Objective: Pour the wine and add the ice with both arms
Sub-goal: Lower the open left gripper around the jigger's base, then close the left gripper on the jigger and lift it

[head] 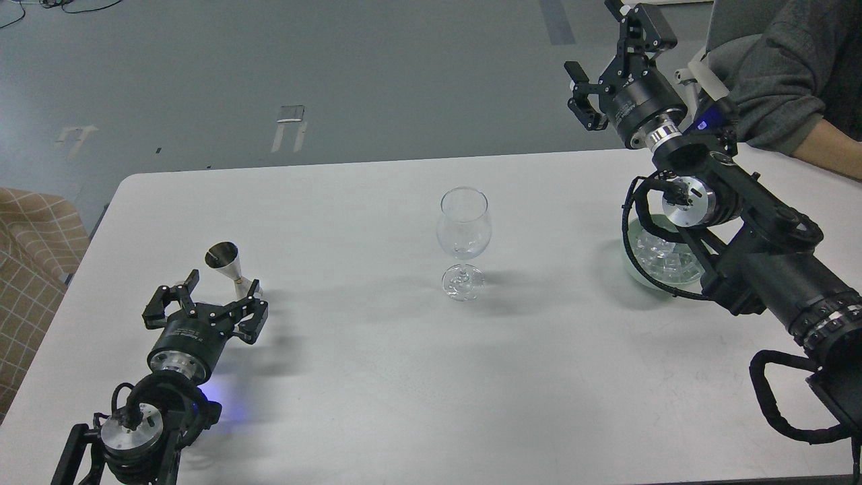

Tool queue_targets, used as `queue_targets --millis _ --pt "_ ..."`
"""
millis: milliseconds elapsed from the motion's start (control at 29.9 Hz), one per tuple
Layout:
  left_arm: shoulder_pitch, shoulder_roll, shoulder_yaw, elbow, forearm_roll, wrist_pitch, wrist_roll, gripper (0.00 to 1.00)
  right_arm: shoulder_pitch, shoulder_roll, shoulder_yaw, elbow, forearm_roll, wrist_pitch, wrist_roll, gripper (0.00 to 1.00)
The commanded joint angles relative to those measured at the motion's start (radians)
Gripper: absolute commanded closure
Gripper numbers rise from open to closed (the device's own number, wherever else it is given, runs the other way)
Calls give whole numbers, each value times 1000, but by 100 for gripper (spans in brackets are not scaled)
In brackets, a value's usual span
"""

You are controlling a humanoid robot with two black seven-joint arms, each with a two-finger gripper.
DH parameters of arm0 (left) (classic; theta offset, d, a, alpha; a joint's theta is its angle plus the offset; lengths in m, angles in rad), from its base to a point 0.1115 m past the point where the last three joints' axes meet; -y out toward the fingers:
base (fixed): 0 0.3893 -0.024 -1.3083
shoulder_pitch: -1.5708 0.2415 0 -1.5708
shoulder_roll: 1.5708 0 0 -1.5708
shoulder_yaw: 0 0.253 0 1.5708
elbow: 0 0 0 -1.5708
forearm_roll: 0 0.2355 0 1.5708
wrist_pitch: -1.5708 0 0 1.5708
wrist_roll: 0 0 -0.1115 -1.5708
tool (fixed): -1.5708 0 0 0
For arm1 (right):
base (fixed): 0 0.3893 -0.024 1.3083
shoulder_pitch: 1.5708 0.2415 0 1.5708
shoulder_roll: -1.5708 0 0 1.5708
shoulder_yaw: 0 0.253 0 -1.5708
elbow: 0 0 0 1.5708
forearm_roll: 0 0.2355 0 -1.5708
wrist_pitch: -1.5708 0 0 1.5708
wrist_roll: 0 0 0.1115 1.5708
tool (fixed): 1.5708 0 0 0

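A clear stemmed wine glass stands upright and empty at the table's middle. A silver double-cone jigger stands at the left. My left gripper is open, low over the table, its fingers just short of the jigger, not closed on it. Clear ice cubes lie in a pale green bowl at the right, partly hidden by my right arm. My right gripper is open and empty, raised high beyond the table's far edge.
A person's grey-sleeved arm rests at the far right corner, close to my right arm. The white table has a rounded far left corner. A checked cloth lies left of the table.
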Motion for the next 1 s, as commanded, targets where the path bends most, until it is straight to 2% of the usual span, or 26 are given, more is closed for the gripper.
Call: queue_targets --millis 0,301,401,434,468,501,535,568,601,969 --pt "-22 0 0 29 12 0 0 6 -1 1 0 0 0 0 1 0" --pt "-78 0 -8 107 13 0 -3 6 -1 2 -5 0 0 0 0 0" --pt "-95 0 -8 122 13 0 -22 9 -2 2 -5 0 -1 0 0 0" --pt "-99 0 -8 125 13 0 -26 14 -2 2 -5 -1 -1 0 0 0" --pt "-99 0 -8 125 13 0 -26 14 -2 2 -5 -2 -1 0 0 0" --pt "-102 0 -6 125 15 2 -35 22 -2 2 -5 -2 -1 0 0 0" --pt "-105 0 -5 127 19 2 -49 34 -2 2 -5 -2 -1 0 1 0" --pt "-105 0 -3 128 21 2 -57 37 -2 2 -5 -2 -1 0 0 0" --pt "-107 0 0 134 22 2 -69 37 -2 2 -5 0 -1 0 1 0" --pt "-107 0 0 145 22 -1 -63 33 -2 2 -5 0 -1 0 0 0"
